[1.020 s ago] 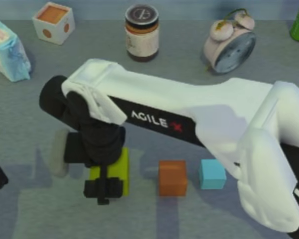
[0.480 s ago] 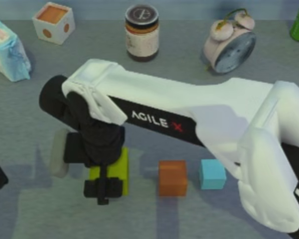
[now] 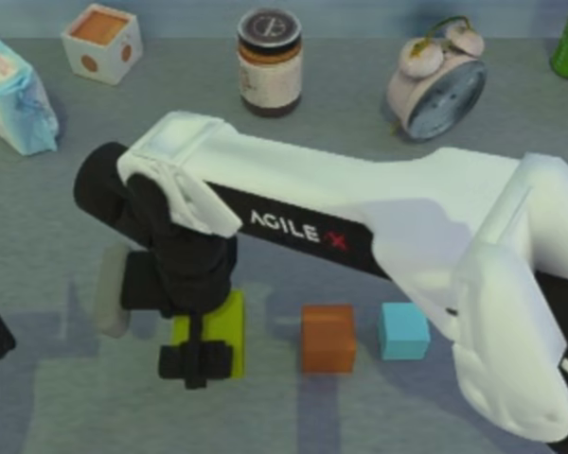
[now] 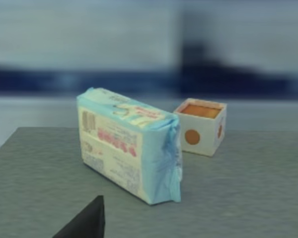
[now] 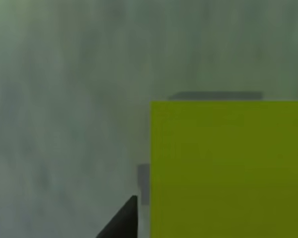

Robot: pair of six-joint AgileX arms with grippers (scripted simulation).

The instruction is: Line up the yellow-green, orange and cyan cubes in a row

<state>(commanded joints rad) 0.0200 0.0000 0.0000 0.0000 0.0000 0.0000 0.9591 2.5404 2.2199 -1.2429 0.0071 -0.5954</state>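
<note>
Standing over the desk (image 3: pixel 57 208), I saw the yellow-green cube (image 3: pixel 220 331) just to the left of the orange cube (image 3: pixel 328 338), with the cyan cube (image 3: pixel 403 331) just to its right, all three roughly in a row. The right claw (image 3: pixel 197 362) sat over the yellow-green cube; whether it gripped, I could not tell. Little seemed left but letting go. The left arm idled far left of the orange cube.

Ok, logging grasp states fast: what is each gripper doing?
Left gripper: idle at the left edge, holding nothing.
Right gripper: over the yellow-green cube, grip cannot be told.
</note>
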